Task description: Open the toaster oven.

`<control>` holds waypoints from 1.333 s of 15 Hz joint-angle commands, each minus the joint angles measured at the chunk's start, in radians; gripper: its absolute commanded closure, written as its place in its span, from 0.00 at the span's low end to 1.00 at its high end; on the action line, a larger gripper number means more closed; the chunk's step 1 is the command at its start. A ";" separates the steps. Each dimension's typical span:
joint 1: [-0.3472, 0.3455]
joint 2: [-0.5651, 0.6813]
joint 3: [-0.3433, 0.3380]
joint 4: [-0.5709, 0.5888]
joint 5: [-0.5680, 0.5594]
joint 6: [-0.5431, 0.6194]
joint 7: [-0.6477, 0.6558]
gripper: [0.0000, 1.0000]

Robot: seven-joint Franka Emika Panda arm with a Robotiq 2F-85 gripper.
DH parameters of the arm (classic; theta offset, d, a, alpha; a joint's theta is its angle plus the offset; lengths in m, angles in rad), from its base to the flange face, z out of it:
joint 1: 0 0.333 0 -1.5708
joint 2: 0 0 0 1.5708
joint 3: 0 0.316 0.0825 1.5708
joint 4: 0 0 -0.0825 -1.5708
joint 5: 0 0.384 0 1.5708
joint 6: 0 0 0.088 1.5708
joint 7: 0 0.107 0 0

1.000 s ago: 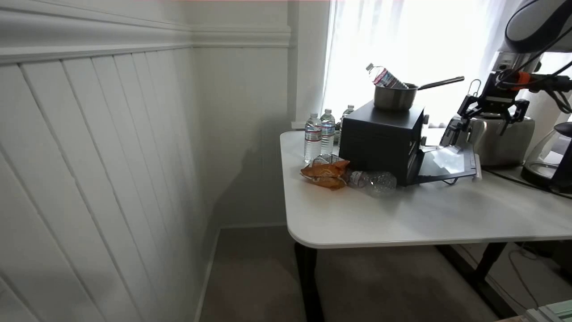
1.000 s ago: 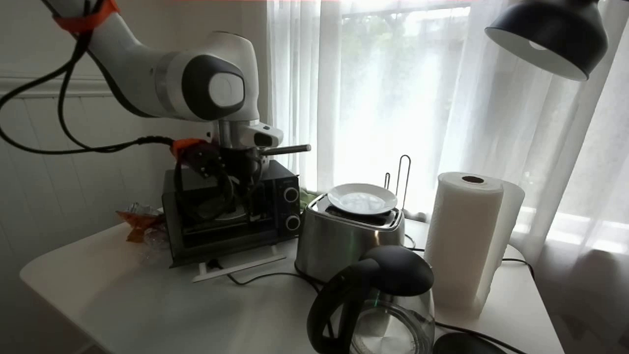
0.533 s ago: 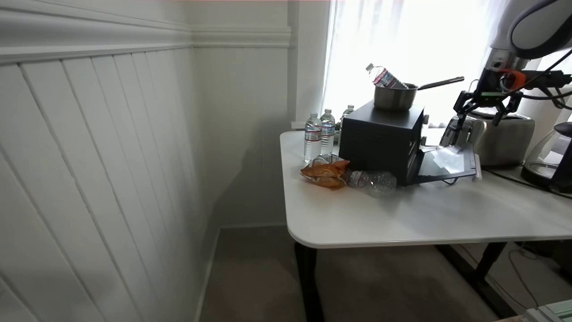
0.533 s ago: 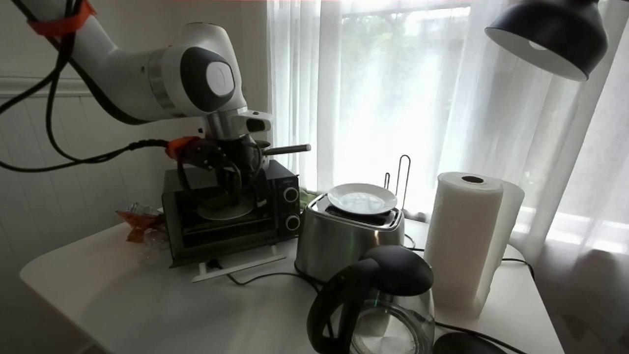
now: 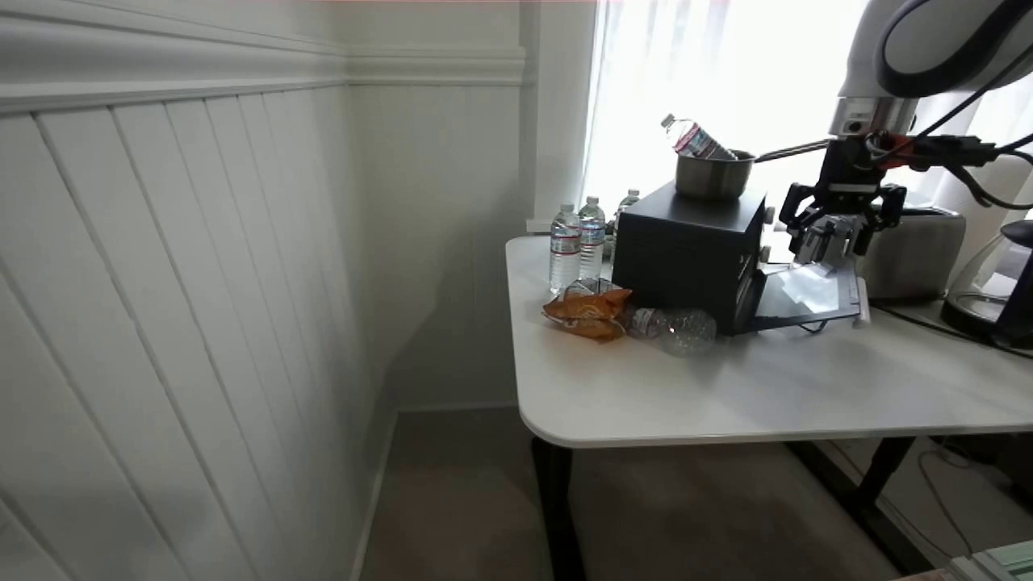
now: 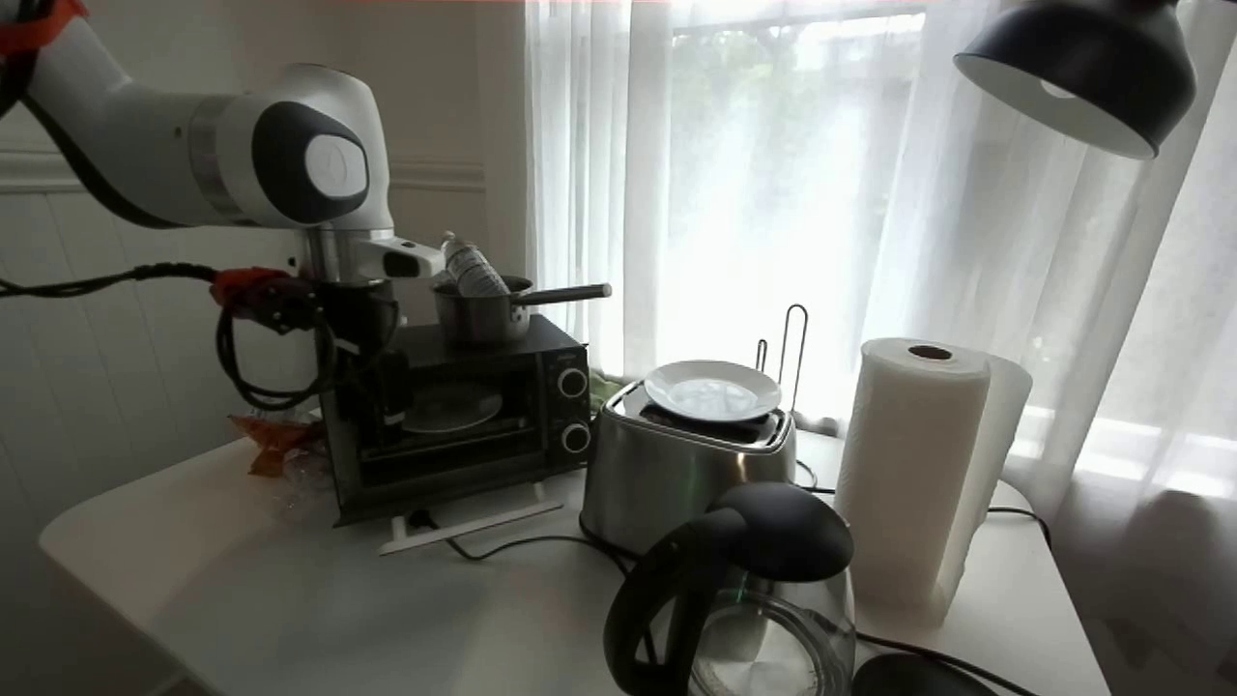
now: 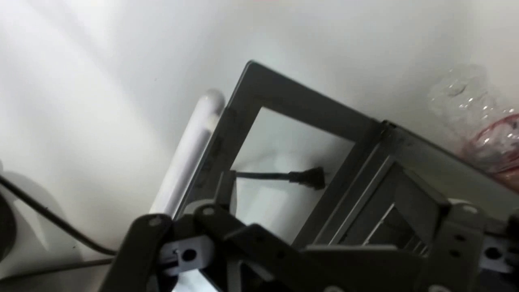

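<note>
The door (image 5: 809,289) is down already, and my spread hand (image 5: 830,244) has come above it.
In an exterior view, the toaster oven (image 5: 674,262) stands on the surface (image 5: 613,395), and I am nearer than one second ago; the door is unmoved. In an exterior view, I no longer hide the pot (image 6: 483,317) on its top. In the wrist view, the pale handle (image 7: 185,154) lies along the door's outer edge; I judge the opening is finished.

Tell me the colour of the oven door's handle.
The handle is white, showing best in the wrist view.
</note>
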 commanded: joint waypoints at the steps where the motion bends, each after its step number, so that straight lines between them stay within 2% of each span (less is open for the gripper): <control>1: 0.054 -0.039 0.061 -0.005 0.044 -0.056 0.073 0.00; 9: 0.140 -0.126 0.193 0.064 0.005 -0.163 0.330 0.00; 15: 0.141 -0.288 0.271 0.070 -0.062 -0.249 0.555 0.00; 17: 0.139 -0.353 0.292 0.061 -0.106 -0.280 0.586 0.00; 18: 0.142 -0.267 0.268 0.091 -0.068 -0.255 0.531 0.00; 20: 0.142 -0.289 0.273 0.090 -0.071 -0.261 0.534 0.00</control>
